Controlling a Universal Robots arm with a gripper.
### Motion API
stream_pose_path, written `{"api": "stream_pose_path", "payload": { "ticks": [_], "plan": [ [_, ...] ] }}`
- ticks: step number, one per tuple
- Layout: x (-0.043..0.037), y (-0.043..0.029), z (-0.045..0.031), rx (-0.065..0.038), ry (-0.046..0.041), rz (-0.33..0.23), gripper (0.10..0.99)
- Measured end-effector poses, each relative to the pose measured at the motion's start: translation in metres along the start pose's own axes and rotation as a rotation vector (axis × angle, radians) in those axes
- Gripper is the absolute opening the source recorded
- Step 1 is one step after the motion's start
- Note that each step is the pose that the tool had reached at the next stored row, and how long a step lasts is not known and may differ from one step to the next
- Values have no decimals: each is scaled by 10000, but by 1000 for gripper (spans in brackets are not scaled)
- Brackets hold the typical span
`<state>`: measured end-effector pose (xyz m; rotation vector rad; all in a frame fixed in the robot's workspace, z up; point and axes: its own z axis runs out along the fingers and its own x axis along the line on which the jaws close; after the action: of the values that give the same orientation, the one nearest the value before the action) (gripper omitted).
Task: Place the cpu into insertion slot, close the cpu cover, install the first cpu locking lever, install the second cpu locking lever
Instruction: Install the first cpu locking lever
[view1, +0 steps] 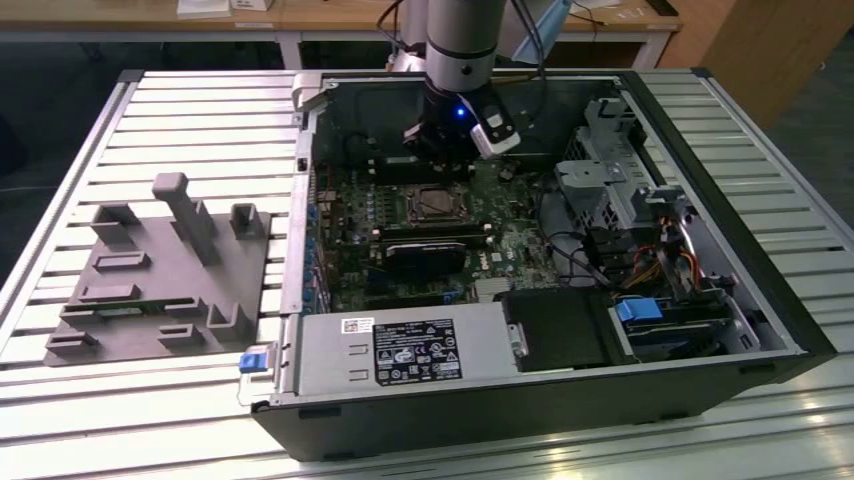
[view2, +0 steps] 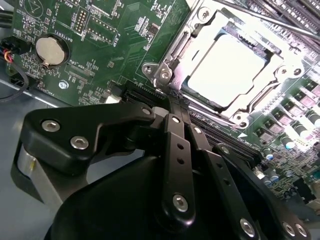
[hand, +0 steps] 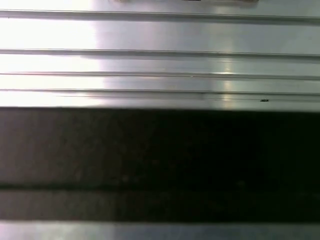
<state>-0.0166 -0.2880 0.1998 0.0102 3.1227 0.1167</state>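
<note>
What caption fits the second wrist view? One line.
Shut gripper at the corner of the cpu cover, closed over the cpu.

A worktop (view1: 160, 100) of silvery metal slats is seen in the exterior view. An open black computer case (view1: 534, 400) is laid on its side directly on the slats, towards the exterior view's right. A grey moulded holder (view1: 160, 285) with upright posts and recesses is set on the slats at the exterior view's left, just beside the case. In the first wrist view, bright slats (hand: 160, 65) are shown above a dark band.
</note>
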Motion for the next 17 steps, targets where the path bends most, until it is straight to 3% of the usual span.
{"api": "stream_pose_path", "payload": {
  "ticks": [4, 13, 17],
  "plan": [
    [-1, 0, 8, 66, 1, 0, 106],
    [-3, 3, 26, 68, -1, -2, 106],
    [-4, 7, -33, 67, -1, -1, 106]
  ]
}}
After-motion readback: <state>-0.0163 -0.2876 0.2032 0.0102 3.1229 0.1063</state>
